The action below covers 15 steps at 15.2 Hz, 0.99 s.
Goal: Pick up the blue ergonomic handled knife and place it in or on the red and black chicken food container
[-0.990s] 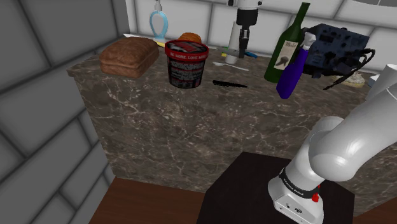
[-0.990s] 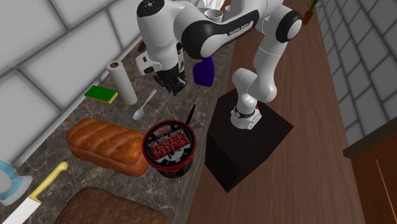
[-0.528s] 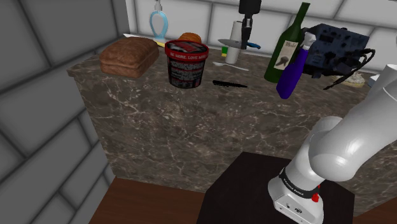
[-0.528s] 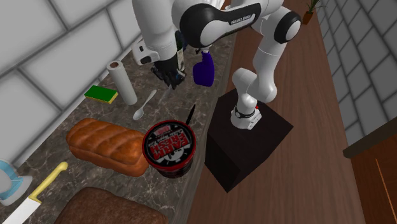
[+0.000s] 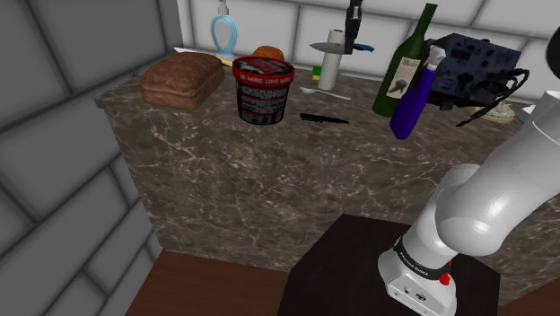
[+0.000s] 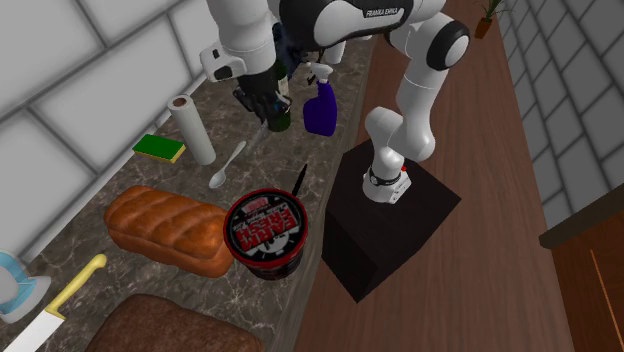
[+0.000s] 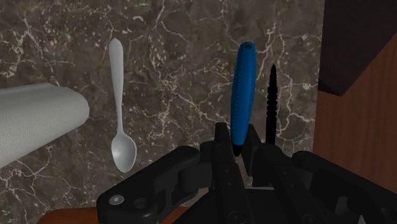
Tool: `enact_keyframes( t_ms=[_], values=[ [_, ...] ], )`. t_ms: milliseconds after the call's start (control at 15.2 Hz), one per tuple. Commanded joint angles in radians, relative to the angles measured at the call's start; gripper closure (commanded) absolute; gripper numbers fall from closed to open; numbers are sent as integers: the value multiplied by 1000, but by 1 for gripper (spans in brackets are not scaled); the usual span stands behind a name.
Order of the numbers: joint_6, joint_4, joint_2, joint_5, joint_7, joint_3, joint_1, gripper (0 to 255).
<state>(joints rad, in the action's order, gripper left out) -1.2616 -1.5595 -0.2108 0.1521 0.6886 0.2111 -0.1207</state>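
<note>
The blue-handled knife [image 7: 242, 95] is clasped by its handle between the narrowed fingers of the gripper [image 7: 238, 149], which holds it in the air above the marble counter [image 5: 269, 153], near the top of the paper towel roll [image 5: 334, 61] in the shoulder view. On the counter beneath it lie a white spoon [image 7: 119, 108] and a thin black utensil [image 7: 272, 102]; the red and black container [image 5: 262, 90] stands upright well apart, toward the shoulder view's left, near a brown loaf [image 5: 182, 79]
</note>
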Motion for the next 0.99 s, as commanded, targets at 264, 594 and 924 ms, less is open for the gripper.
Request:
enact_keyframes(
  t_ms=[264, 594, 924],
  values=[
    [77, 119, 42, -4, 17, 4, 1, 255],
    [98, 231, 146, -40, -84, -49, -41, 255],
    [138, 399, 284, -69, -178, -94, -83, 255]
  ],
)
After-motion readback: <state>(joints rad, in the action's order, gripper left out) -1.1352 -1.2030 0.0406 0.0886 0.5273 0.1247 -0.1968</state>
